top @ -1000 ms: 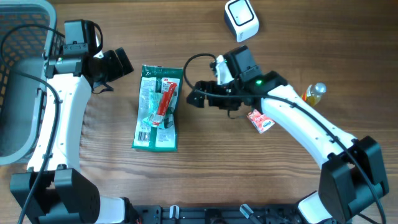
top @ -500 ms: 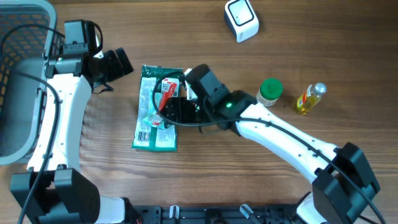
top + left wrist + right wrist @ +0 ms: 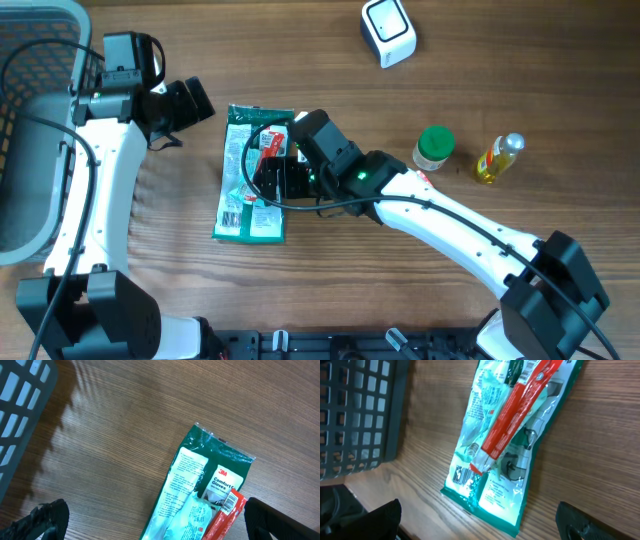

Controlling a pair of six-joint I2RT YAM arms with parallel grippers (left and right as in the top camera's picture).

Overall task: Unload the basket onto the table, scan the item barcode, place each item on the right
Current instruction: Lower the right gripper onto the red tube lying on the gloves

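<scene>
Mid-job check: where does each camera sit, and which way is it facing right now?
Overhead: above the table, looking straight down; both arms show, left gripper open, right gripper over the gloves pack.
Left wrist: on the left arm, looking down at the pack and a basket corner; left fingers in the bottom corners.
Right wrist: over the pack, facing the basket; right fingers in the bottom corners.
Shared: both wrist views show the pack and its red packet.

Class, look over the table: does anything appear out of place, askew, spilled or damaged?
One oddity: a red packet lies slantwise on top of the green glove package, stacked on it rather than resting on the wooden table itself. Nothing looks spilled or torn.
</scene>
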